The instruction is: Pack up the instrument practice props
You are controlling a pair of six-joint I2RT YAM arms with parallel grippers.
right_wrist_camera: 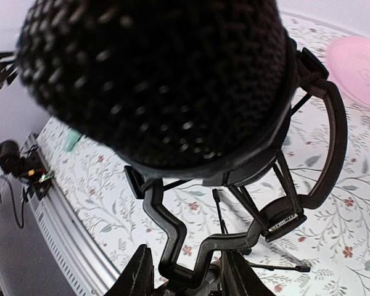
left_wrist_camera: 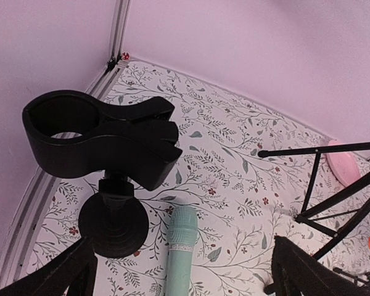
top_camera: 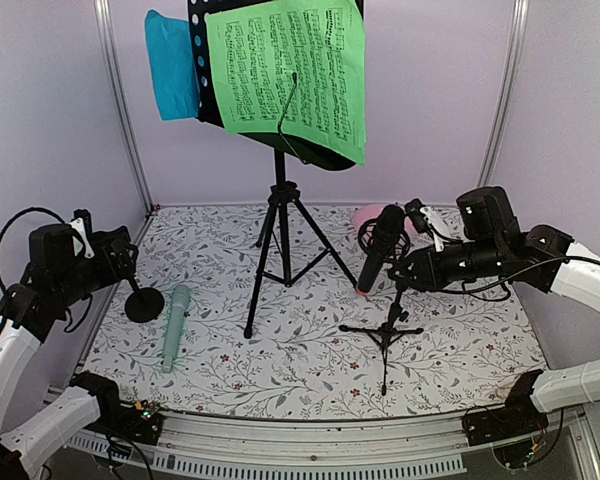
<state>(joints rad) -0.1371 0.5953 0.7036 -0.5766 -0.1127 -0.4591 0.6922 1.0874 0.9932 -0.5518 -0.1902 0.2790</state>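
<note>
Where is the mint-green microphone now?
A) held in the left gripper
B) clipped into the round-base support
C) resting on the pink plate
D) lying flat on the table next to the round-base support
D: the mint-green microphone lies flat on the table beside the round-base support, whose clip stands empty.

The surface (top_camera: 310, 365) was covered in a white sheet printed with grey leaves and small red flowers. Near its middle stood the three spread legs of a black tripod music stand (top_camera: 280, 235). Toward the left edge a mint-green microphone (top_camera: 174, 327) lay flat, running roughly front to back. Just beside its far end, a round-base mic support (top_camera: 144, 303) stood upright. Right of centre a small tripod mic stand (top_camera: 385, 335) rested on low, splayed legs. Behind it, by the back wall, lay a round pink plate (top_camera: 366, 214), partly hidden.
</note>
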